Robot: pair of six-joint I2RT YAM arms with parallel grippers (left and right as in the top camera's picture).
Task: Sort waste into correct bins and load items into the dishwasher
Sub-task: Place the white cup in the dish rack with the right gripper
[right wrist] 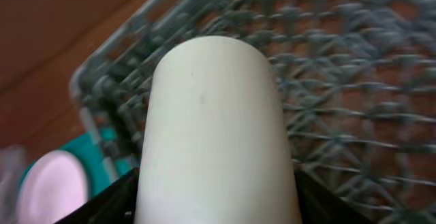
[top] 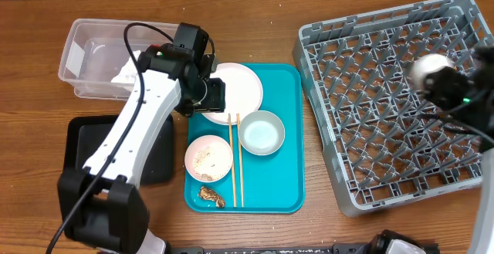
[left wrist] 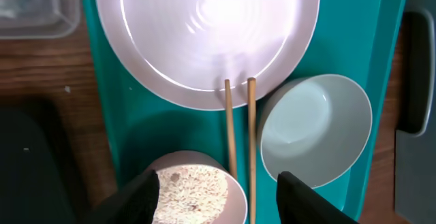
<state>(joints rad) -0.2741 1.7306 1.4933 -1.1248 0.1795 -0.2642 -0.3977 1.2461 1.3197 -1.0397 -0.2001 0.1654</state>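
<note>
Left gripper: jaws roughly half apart with nothing between them, hanging low over the teal tray, so the dishes lie straight under its camera
Right gripper: closed on the small white cup, one finger on each side of its body, carrying it above the grey dish rack
Cup position: over the rack's far right part, clear of the pegs, not yet set down; probably held high so it can be lowered between the pegs
Clear tub: far left on the table; the crumpled napkin lies inside, so that piece of waste looks sorted
Black tray: just in front of the tub, partly hidden by the left arm; its contents cannot be told
Plate: bare, at the tray's far end, with the chopsticks resting their tips on its near rim
Bowls: the rice bowl left of the chopsticks, the empty bowl right of them
Brown scrap: at the tray's near end, beside the chopsticks, unsorted
Likely next for the left arm: the plate, since it sits nearest the open fingers
</note>
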